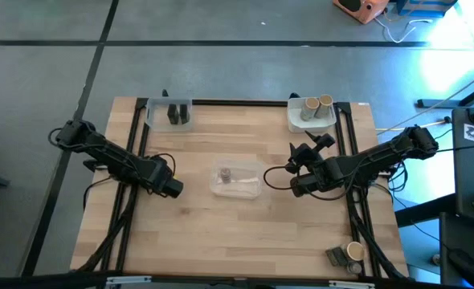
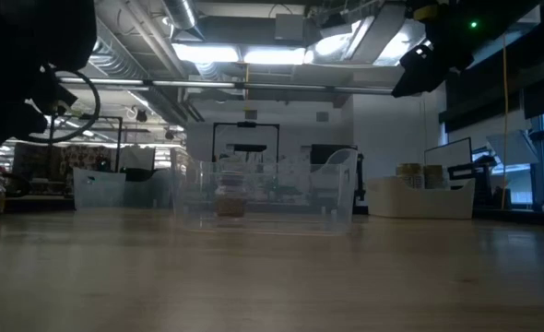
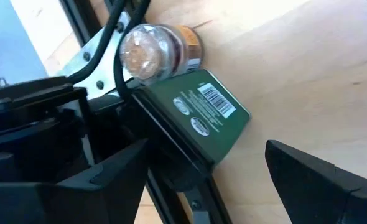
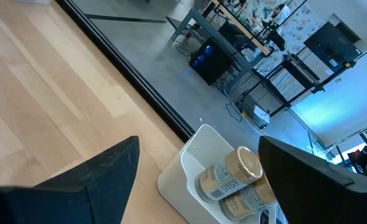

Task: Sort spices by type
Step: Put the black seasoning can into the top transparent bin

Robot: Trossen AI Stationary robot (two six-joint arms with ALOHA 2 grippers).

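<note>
A clear tray (image 1: 173,112) at the far left holds two dark blocky containers (image 1: 178,115). A white tray (image 1: 312,116) at the far right holds two tan cylinders (image 4: 230,174) standing upright. A clear tray (image 1: 237,180) at the centre holds one small grey-brown jar (image 1: 226,173). A dark green blocky tin (image 3: 211,118) and a round-topped jar (image 3: 155,50) lie side by side on the table at the near right corner (image 1: 345,254). My left gripper (image 1: 171,187) is open and empty, left of the centre tray. My right gripper (image 1: 296,181) is open and empty, right of it.
Black frame rails (image 1: 136,152) run along the table's left, right and far sides. The bare wood between the centre tray and the near edge (image 1: 237,241) is free. In the low view the centre tray (image 2: 267,194) stands in the middle and the white tray (image 2: 419,195) at the right.
</note>
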